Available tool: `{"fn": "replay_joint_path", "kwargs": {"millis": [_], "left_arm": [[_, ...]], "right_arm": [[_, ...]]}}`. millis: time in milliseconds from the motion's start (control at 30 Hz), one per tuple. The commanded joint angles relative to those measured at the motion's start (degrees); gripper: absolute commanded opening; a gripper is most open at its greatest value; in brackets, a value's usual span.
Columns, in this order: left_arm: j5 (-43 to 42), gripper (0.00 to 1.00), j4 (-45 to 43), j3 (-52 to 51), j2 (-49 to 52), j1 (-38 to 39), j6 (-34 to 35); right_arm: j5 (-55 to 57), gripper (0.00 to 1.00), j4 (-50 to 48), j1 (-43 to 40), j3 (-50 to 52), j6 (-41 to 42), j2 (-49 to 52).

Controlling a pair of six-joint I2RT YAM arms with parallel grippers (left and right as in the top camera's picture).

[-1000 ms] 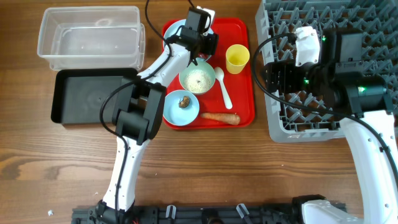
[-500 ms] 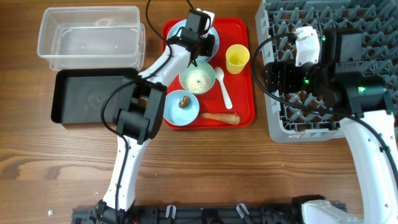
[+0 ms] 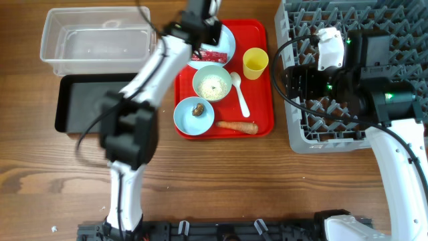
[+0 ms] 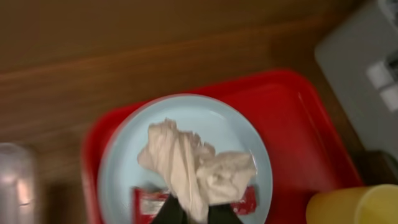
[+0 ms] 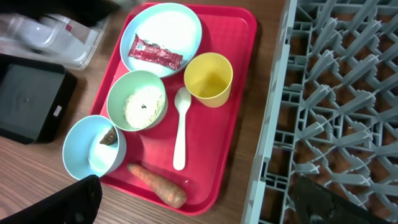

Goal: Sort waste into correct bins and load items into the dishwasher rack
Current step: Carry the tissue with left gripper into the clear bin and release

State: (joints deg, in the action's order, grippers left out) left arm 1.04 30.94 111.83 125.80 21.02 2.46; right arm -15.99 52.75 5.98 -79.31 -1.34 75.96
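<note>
White crumpled scrap (image 4: 196, 168) pinched in your left gripper (image 4: 189, 214), jaws narrow, over pale blue plate (image 4: 211, 115). Only left wrist view shows scrap; overhead arm blurred. Red wrapper (image 5: 155, 53) flat on plate, sharpest in right wrist view. Your right gripper (image 5: 196, 190) spread wide, holding nothing, beside rack (image 5: 336, 93).

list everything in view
flat serving tray: 1, red, centre
round plate: 1, pale blue, tray's far end
snack wrapper: 1, red, on plate
crumpled scrap: 1, white, over plate
small bowl of rice: 1, green, tray middle
small bowl with brown lump: 1, blue, by carrot
plastic cup: 1, yellow, tray's right
plastic spoon: 1, white, beside cup
carrot: 1, orange, tray's near edge
plastic tub: 1, clear, far left
rectangular tray: 1, black, beside tub
grid dishwasher rack: 1, grey, right
left gripper: 1, black, holds scrap
right gripper: 1, black, open
</note>
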Motion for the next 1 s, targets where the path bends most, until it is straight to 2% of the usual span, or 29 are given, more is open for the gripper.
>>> {"fn": "replay_joint_path", "kwargs": {"millis": [0,200,300,333,367,400,467,500,700,967], "left_arm": [[6.82,0.04,6.32,0.70,-8.44,-5.14,8.46],[8.24,0.04,16.48,0.68,-7.78,-15.04,21.07],[6.43,0.04,18.71,0.68,-6.21,-19.28,23.67],[4.11,0.08,19.21,0.68,-5.38,-20.74,23.71],[2.23,0.16,19.39,0.68,-4.87,-21.66,23.69],[0.52,0.39,19.47,0.68,-4.44,-22.47,23.69],[-1.95,0.95,19.21,0.68,-4.28,-23.63,23.69],[-1.92,1.00,18.71,0.70,-4.37,-23.67,23.67],[-2.10,1.00,16.06,0.70,-6.99,-21.84,23.26],[-0.13,1.00,15.61,0.68,-7.82,-14.10,18.91]], "right_arm": [[0.48,1.00,-0.42,0.39,-1.25,1.70,0.44],[0.48,1.00,-0.37,0.39,-1.25,1.79,0.44],[0.50,1.00,-0.31,0.39,-1.25,1.75,0.44],[0.50,1.00,-0.33,0.39,-1.25,1.75,0.44],[0.50,1.00,-0.35,0.39,-1.25,1.77,0.44],[0.50,1.00,-0.39,0.39,-1.25,1.75,0.44],[0.48,1.00,-0.46,0.39,-1.25,1.77,0.44],[0.48,1.00,-0.46,0.39,-1.25,1.77,0.44],[0.50,1.00,-0.17,0.39,-1.25,2.49,0.44],[0.52,1.00,0.61,0.39,-1.25,2.95,0.44]]}}
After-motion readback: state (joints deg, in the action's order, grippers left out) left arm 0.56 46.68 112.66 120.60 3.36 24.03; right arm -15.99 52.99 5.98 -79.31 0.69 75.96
